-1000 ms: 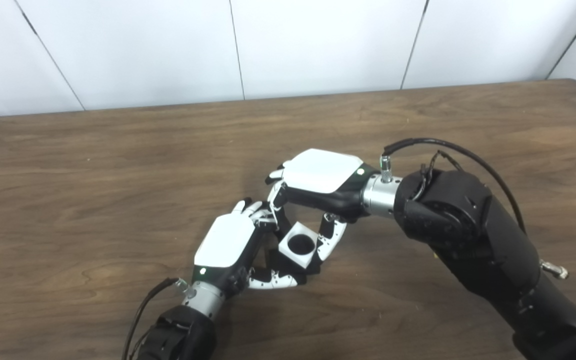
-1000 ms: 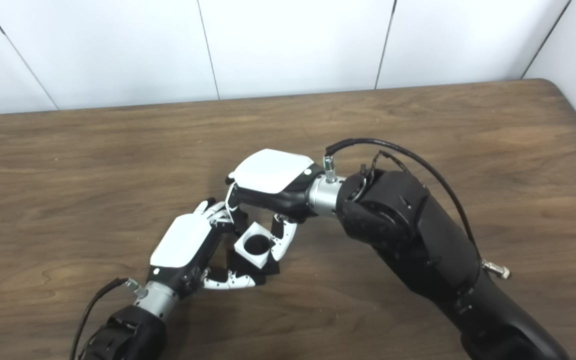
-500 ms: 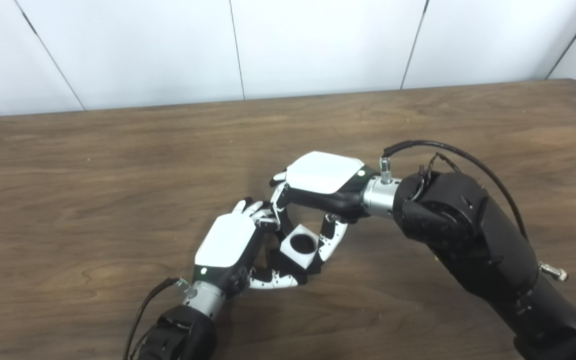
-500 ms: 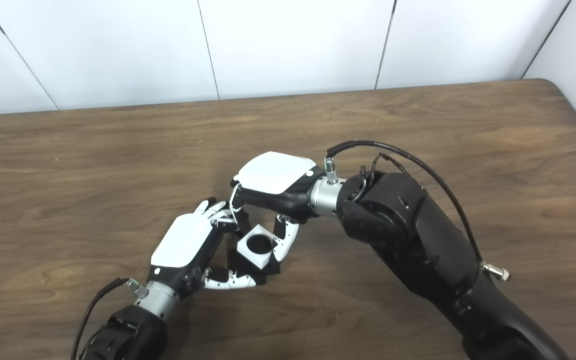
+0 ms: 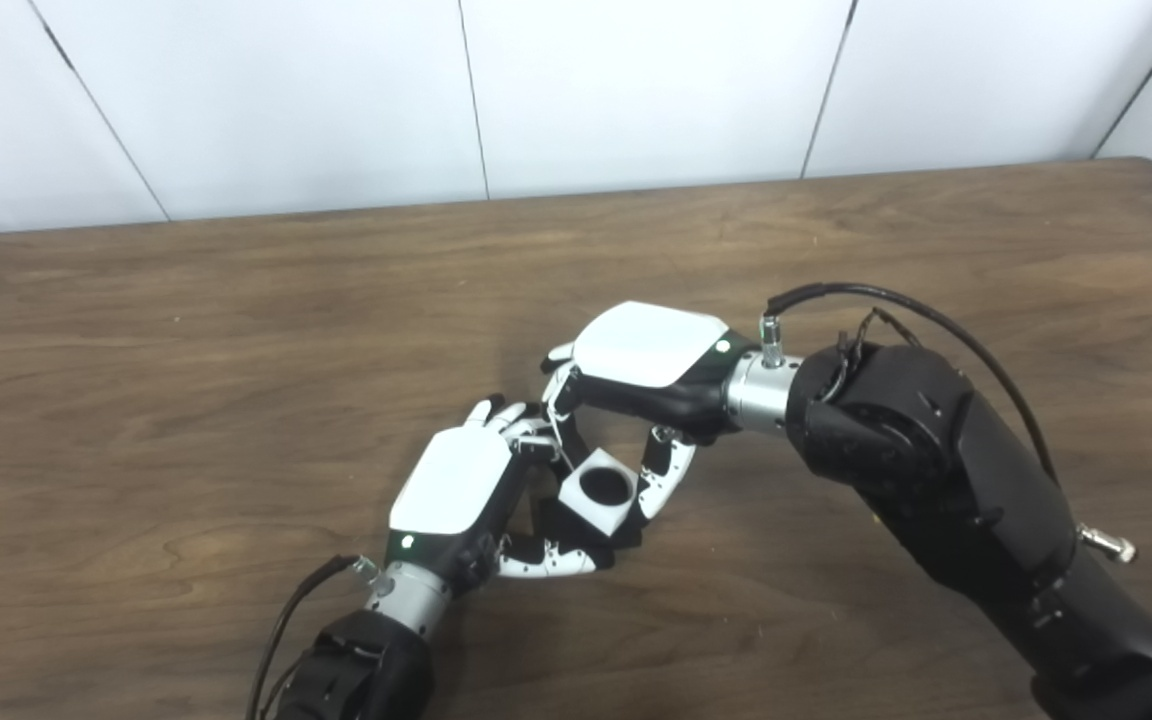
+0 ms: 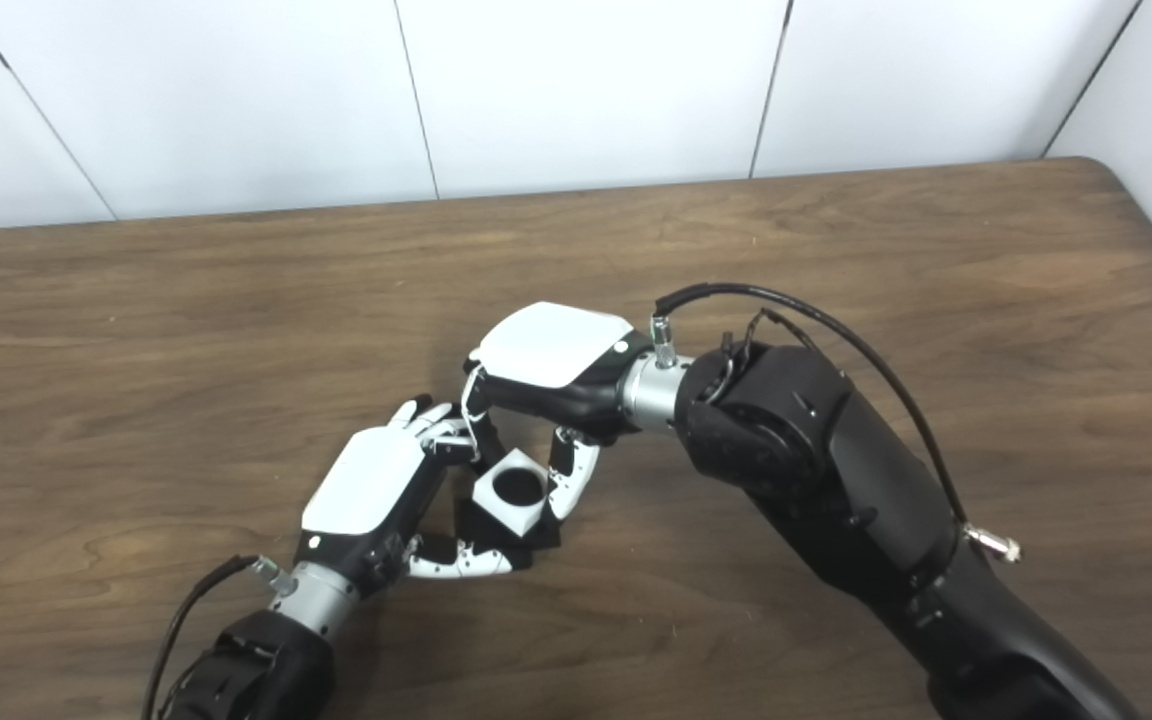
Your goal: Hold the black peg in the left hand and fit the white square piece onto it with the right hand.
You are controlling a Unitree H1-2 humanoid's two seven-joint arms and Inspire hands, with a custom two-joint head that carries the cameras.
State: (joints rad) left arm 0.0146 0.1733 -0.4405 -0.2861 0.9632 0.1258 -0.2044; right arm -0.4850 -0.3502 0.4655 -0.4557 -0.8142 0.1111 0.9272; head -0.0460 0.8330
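I am holding the white square piece [image 5: 596, 493] in my right hand [image 5: 646, 350], fingers on its far side and thumb on its near right side, with its round hole facing up toward my head cameras. It is sitting just right of centre in the lower half of the view, directly on top of the black peg [image 6: 496, 528], of which only dark base corners show under the white block at about 6 o'clock. My left hand [image 5: 456, 480] is curling around that black part from 9 o'clock, thumb lying along the near side, fingers closed on it as far as I can tell; most of the peg is hidden, so I cannot see how deep the piece has gone.

I am judging this as the seating step, with the block already over the peg but tilted, its top face leaning toward 5 o'clock. To do this well, I am thinking of levelling the piece first, so the hole's axis lines up with the peg, then pressing straight along it without twisting. My left hand should be gripping firmly against the wooden table [image 5: 186, 330] so the base does not slide. The fingertips of the two hands are crowding each other at 10 o'clock of the block, so I am minding that they do not jam.
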